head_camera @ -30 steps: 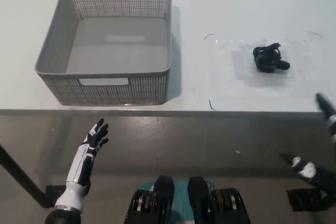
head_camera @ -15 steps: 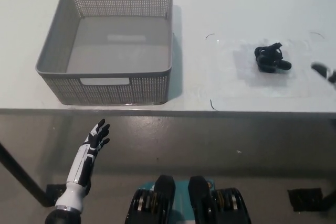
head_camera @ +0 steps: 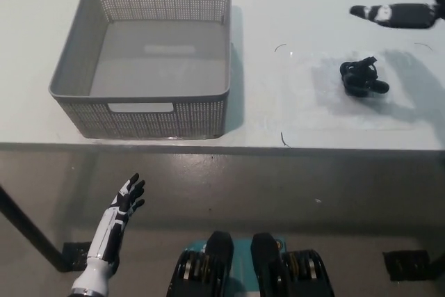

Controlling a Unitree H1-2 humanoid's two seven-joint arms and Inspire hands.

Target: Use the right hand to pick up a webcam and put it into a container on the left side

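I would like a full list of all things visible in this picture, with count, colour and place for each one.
basket: one, grey, perforated walls with handle cut-outs, nothing inside, on the left part of the table.
webcam: one, black, on the right part of the table, lying on the clear sheet.
clear sheet: one, transparent, flat on the table under the webcam.
table: one, white, filling the upper part of the view.
left robot hand: one, white with dark fingers, open, below the table edge at lower left, resting.
right robot hand: one, black with a white patch, at the upper right above the table, beyond the webcam, not touching it; mostly out of frame.
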